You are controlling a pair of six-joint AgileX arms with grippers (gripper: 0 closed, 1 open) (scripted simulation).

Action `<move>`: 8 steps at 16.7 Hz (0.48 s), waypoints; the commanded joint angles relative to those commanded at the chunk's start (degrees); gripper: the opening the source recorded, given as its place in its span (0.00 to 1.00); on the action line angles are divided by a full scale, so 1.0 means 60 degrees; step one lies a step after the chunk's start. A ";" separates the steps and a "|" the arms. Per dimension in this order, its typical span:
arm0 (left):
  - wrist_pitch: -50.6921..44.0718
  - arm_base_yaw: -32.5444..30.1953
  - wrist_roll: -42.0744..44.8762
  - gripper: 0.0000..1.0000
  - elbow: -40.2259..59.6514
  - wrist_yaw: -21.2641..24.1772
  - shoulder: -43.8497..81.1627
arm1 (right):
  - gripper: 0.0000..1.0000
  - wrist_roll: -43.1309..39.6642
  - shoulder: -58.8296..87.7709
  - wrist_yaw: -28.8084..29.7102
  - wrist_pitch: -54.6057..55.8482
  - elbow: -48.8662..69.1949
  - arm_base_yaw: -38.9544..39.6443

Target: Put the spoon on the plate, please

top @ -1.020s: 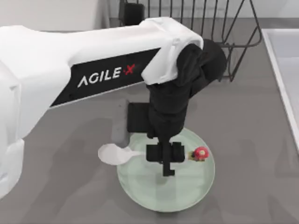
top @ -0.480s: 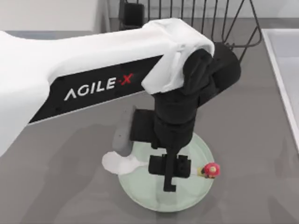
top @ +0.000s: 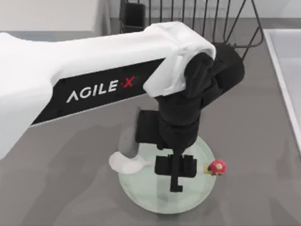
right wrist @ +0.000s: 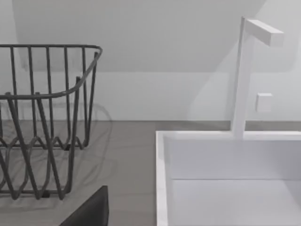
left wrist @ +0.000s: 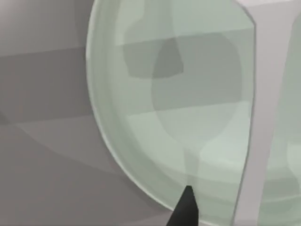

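Observation:
My left gripper (top: 176,175) hangs over the pale mint-green plate (top: 150,197), shut on the middle of the white spoon (top: 126,163). The spoon lies crosswise over the plate. Its oval bowl sticks out past the plate's left rim and its red dotted knob (top: 217,166) sits near the right rim. In the left wrist view the plate (left wrist: 141,94) lies close below, the spoon's white handle (left wrist: 265,117) crosses it, and one dark fingertip (left wrist: 187,205) shows. Whether the spoon touches the plate I cannot tell. A dark part of my parked right gripper (right wrist: 89,213) shows in the right wrist view.
A dark wire dish rack (top: 207,19) stands at the back of the grey table, also seen as the rack (right wrist: 42,117) in the right wrist view. A white sink basin (top: 287,70) runs along the right side, with a white faucet (right wrist: 242,75) behind it.
My left gripper has carried the spoon to the right and a little toward the front, so the knob went from the plate's middle right to its right rim.

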 joint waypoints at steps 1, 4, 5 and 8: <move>0.0156 0.0066 -0.0048 0.00 -0.0020 -0.0046 0.0082 | 1.00 0.0000 0.0000 0.0000 0.0000 0.0000 0.0000; 0.0647 0.0303 -0.0188 0.00 -0.0066 -0.0206 0.0437 | 1.00 0.0000 0.0000 0.0000 0.0000 0.0000 0.0000; 0.0804 0.0386 -0.0224 0.00 -0.0096 -0.0259 0.0574 | 1.00 0.0000 0.0000 0.0000 0.0000 0.0000 0.0000; 0.1216 0.0614 -0.0288 0.00 -0.0263 -0.0391 0.0972 | 1.00 0.0000 0.0000 0.0000 0.0000 0.0000 0.0000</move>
